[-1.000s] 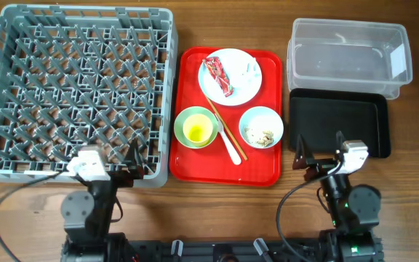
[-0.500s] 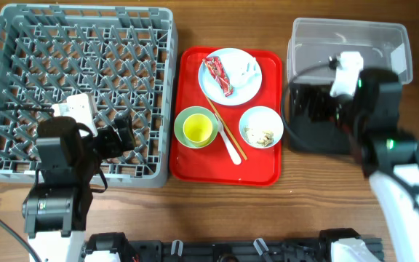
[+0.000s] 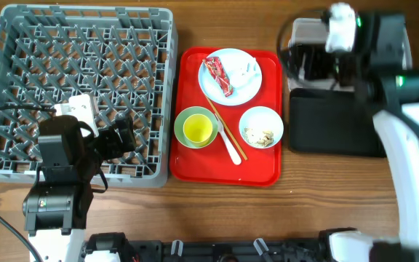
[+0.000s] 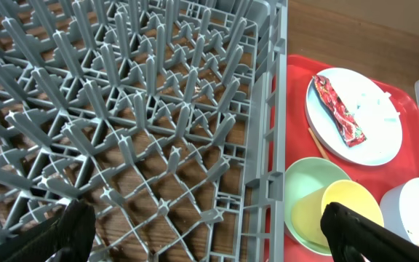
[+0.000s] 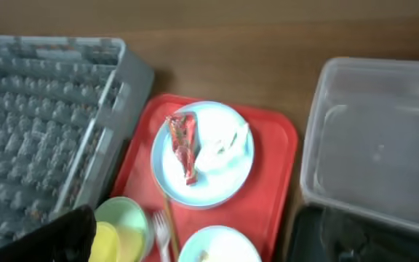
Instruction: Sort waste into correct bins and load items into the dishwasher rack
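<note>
The left claw gapes wide over the grey, pegged lattice rack, the right claw, also wide open, hangs above the clear plastic tub, and the glossy red wrapper lies on the round white plate.

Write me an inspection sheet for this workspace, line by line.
Surface: wooden table, brown planks.
Job's things: dishwasher rack at left, no dishes seen in it; white plate holds red wrapper and tissue; yellow cup sits in green bowl; small bowl holds food scraps; fork and chopsticks lie between the bowls; clear tub looks empty; black tray beside it.
Clutter: red tray under the dishes; nothing else seen.
Grippers: left gripper open above the rack; right gripper above the tub, seemingly open.
Cables: black cable crosses the rack's left edge.
Surroundings: nothing seen.
</note>
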Robot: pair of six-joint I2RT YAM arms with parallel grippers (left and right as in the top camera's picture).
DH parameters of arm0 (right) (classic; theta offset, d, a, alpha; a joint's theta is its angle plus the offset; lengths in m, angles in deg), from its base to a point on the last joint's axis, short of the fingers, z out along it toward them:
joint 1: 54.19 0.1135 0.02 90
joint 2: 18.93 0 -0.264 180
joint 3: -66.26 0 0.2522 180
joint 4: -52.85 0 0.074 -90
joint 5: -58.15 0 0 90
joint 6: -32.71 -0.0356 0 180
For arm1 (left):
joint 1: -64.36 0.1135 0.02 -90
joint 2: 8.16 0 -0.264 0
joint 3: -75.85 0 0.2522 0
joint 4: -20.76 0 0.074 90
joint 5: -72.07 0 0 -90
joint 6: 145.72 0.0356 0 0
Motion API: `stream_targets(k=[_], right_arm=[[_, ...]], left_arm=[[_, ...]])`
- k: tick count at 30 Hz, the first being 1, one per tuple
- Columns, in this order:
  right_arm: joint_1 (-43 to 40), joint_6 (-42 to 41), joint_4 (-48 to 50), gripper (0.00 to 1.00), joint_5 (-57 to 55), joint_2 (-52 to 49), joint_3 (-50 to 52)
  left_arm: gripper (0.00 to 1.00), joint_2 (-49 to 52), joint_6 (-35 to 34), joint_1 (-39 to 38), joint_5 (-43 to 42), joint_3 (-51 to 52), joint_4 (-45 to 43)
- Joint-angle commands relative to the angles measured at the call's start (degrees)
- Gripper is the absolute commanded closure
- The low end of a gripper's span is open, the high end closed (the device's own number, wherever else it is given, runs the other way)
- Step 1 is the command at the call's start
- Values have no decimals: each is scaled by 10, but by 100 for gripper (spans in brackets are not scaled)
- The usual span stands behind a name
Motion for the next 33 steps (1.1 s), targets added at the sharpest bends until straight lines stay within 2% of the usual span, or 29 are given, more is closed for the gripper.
stream_targets(k=[1,3,7,10,16,20,29,31,33], right_arm=[[26,-12,-30,1,-4,-108,-153],[40,-17,-23,2,-22,-157,-206],[81,-75,5,2,-127,-231,-215],[107,-110,-1,6,-127,-290,-214],[140,-263,-17,7,-125,-406,-209],[142,-329,-21,17,-125,-449,-205],[142,-372,-42,36,-127,-513,-205],[141,-372,-51,55,-127,-516,-205],[138,-372,-54,86,-127,-510,-205]], left_arm=[[0,-2,-3,1,-11,-10,-2],[0,-2,-3,1,-11,-10,-2],[0,-2,-3,1,-11,-10,-2],[0,-2,-3,1,-11,-10,-2],[0,-2,-3,1,-11,-10,-1],[0,-2,-3,1,-11,-10,-1],[0,-2,-3,1,-11,-10,1],[0,-2,-3,1,-11,-10,1],[0,-2,-3,1,-11,-10,1]])
